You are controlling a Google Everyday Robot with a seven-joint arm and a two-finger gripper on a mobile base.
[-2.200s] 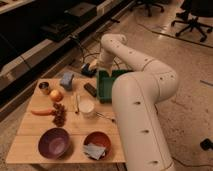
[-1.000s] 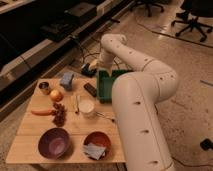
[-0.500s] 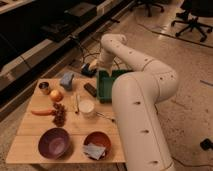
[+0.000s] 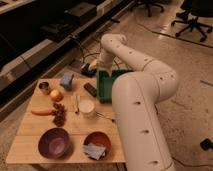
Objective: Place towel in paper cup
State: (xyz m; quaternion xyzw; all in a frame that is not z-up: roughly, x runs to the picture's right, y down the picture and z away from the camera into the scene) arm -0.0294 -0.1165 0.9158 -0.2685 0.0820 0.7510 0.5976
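Observation:
A white paper cup (image 4: 86, 107) stands upright near the middle of the wooden table (image 4: 30, 142). A grey folded towel (image 4: 94, 150) lies in an orange bowl (image 4: 97, 142) at the front edge. My gripper (image 4: 90, 69) is at the table's far edge, behind a green tray (image 4: 104, 86), far from both the cup and the towel. My white arm curves from the right over the tray and hides the table's right side.
A blue-grey folded thing (image 4: 66, 79), a metal cup (image 4: 44, 87), an orange fruit (image 4: 56, 95), a carrot (image 4: 42, 112) and grapes (image 4: 60, 115) lie on the left. A purple bowl (image 4: 54, 142) is front left. A dark block (image 4: 90, 89) lies beside the tray.

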